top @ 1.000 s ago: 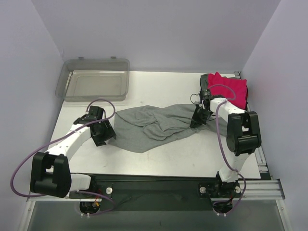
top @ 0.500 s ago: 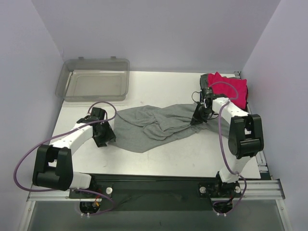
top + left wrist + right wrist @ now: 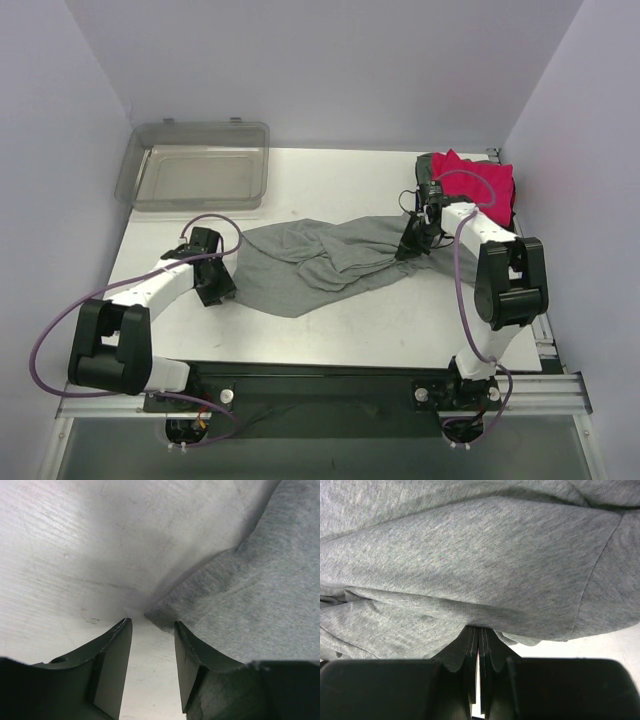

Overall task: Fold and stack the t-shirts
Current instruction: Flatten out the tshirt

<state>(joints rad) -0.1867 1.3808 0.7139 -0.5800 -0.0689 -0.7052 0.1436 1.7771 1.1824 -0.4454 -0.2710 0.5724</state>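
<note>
At the left corner of the grey t-shirt [image 3: 310,265], we hold our left gripper [image 3: 152,625] partly open astride its edge, while our right gripper [image 3: 478,630] pinches its front edge, right of the middle.

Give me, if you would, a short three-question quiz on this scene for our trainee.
1. True or false: the left fingers are shut on the grey t-shirt.
2. What lies at the far right of the table: (a) blue jeans, (b) pink-red shirt, (c) white towel?
3. Fill in: the right fingers are ___ on grey cloth.
Key: 1 false, they stand open at its corner; 2 b; 3 shut.
</note>
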